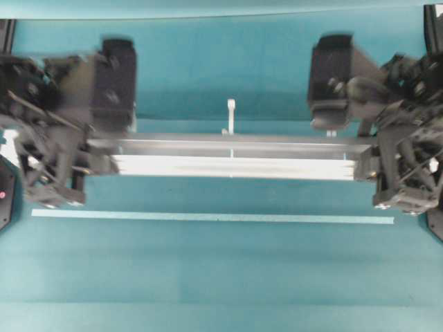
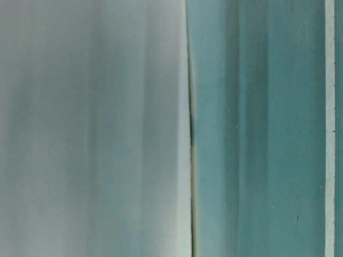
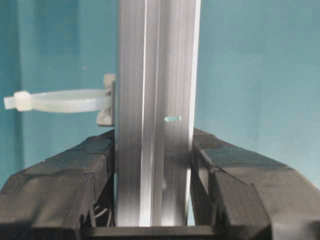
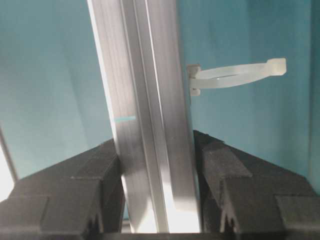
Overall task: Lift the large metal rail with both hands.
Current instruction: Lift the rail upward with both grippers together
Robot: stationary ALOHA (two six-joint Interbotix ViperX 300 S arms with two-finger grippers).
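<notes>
Though airborne, rail (image 1: 232,158) above tape strip (image 1: 208,217).

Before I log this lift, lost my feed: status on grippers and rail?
Left gripper shut on the large metal rail, right gripper shut on the other end. Rail level between them. Pale tape strip on the table, clear of it.

Robot lab bench: teal tabletop (image 1: 221,277), tape strip (image 1: 208,217), two arms.

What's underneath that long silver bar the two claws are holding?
Under the metal rail only the teal table shows, with a pale tape strip lying apart in front. The surface directly beneath the rail is covered by it.
</notes>
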